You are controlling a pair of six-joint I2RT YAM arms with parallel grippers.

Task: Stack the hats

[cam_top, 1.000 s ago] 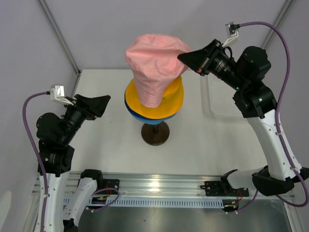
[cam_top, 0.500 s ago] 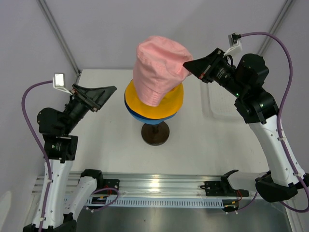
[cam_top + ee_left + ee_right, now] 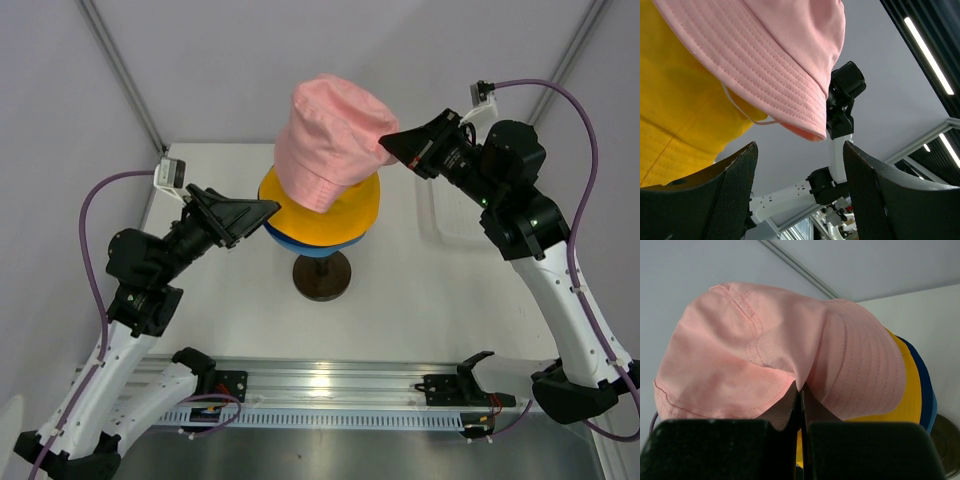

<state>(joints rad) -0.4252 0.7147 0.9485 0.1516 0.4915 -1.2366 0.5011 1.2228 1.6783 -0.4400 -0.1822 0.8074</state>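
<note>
"Over the stand (image 3: 321, 275) on the bench (image 3: 420, 290), how far along is the stacking?"

"Three look done: the yellow-orange hat (image 3: 345, 215) sits on top, with the navy blue hat (image 3: 268, 228) and light blue hat (image 3: 305, 249) showing as rims beneath. The pink hat (image 3: 330, 140) hangs tilted above them, its crown clenched in the right pincer (image 3: 385, 142). It isn't seated yet. The left pincer (image 3: 262, 208) stands released just beside the yellow brim, holding nothing."

"Any labels or writing?"

"None I can read anywhere."
</note>
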